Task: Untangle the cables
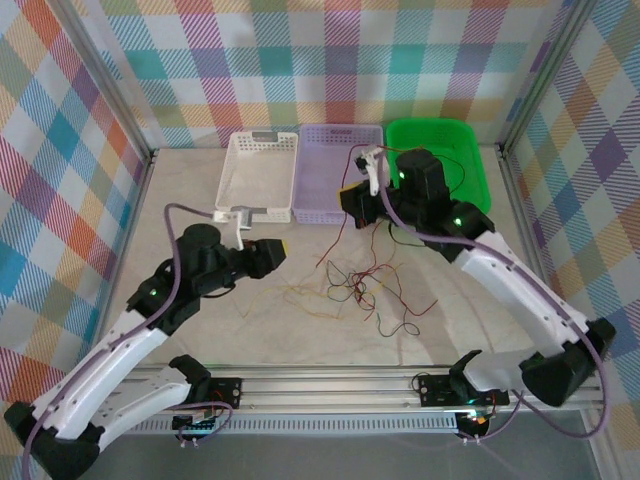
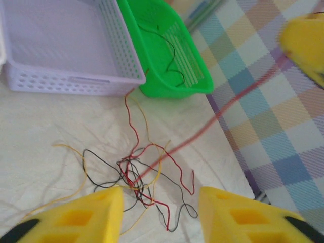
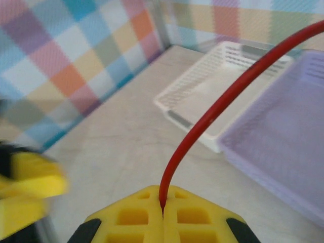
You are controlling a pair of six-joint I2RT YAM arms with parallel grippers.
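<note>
We see the top view brightly and evenly lit from overhead. Only faint, soft shadows lie under the arms (image 1: 505,275) on the pale counter (image 1: 190,200), and small green lamps (image 1: 455,217) glow on them. The thin cables (image 1: 365,290) read fairly crisp.

In the left wrist view the counter looks nearly washed out. The red cable (image 2: 228,104) is a blurred pink streak, and the right gripper (image 2: 306,43) is a soft yellow smear.

In the right wrist view the red cable is sharp up close. The baskets (image 3: 283,136) and checked wall (image 3: 66,61) are out of focus, and the left gripper (image 3: 28,190) is blurred.
</note>
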